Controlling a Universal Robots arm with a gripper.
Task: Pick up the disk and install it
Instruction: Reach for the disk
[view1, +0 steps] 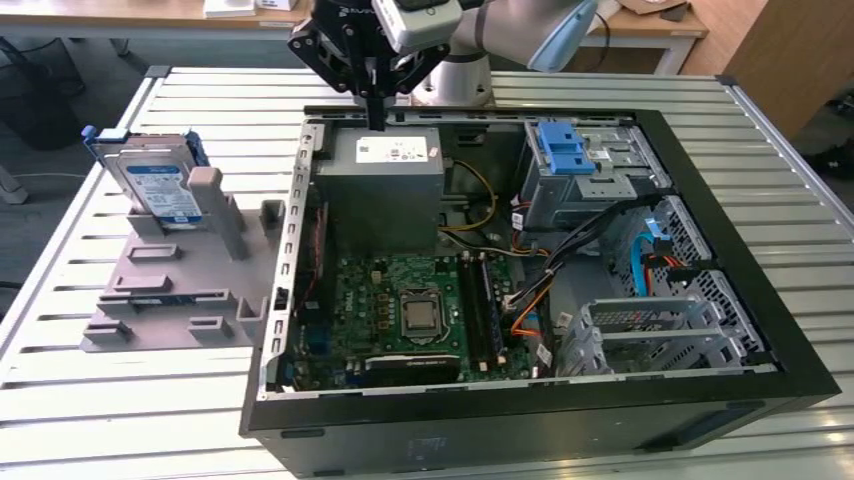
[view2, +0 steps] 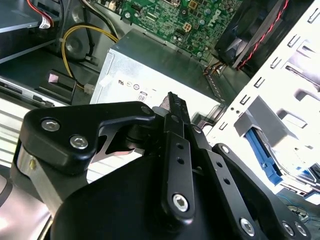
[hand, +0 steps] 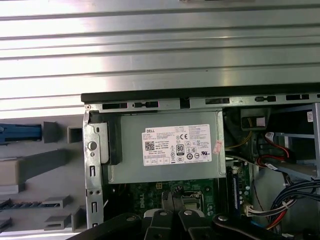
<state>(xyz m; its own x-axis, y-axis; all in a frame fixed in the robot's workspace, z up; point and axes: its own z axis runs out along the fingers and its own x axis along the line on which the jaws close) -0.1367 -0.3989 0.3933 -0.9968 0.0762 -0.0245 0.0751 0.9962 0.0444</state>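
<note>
- One gripper (view1: 378, 118) hangs above the rear edge of the open computer case (view1: 534, 432). You see its fingers pressed together with nothing between them.
- Just below it lies the grey power supply (view1: 380, 165), white sticker facing up. In both wrist views the closed fingertips point toward that box.
- Your disk (view1: 151, 185) stands upright in the grey fixture (view1: 160, 290) on the slatted table (view1: 134, 420). It is outside the case at the exterior view's left, well apart from the gripper.
- Inside the case, a drive cage (view1: 577, 150) with a blue latch occupies the far corner at the exterior view's right.
</note>
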